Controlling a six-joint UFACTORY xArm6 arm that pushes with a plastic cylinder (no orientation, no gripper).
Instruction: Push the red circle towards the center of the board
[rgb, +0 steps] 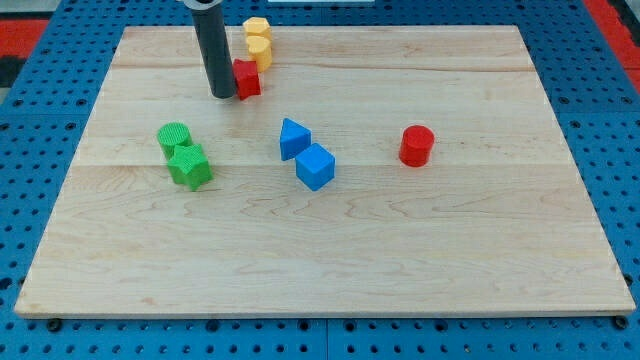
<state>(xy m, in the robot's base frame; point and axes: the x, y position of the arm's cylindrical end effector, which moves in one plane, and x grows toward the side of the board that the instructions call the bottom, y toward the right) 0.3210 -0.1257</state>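
The red circle (416, 145) is a short red cylinder standing on the wooden board (320, 250), right of the board's middle. My tip (223, 96) is at the view's upper left, far to the left of the red circle. It touches the left side of a second red block (247, 79) whose shape is partly hidden by the rod.
Two yellow blocks (258, 40) sit just above the second red block near the top edge. A green circle (174, 137) and a green block (190, 166) stand at the left. A blue triangular block (293, 137) and a blue cube (315, 166) stand near the middle.
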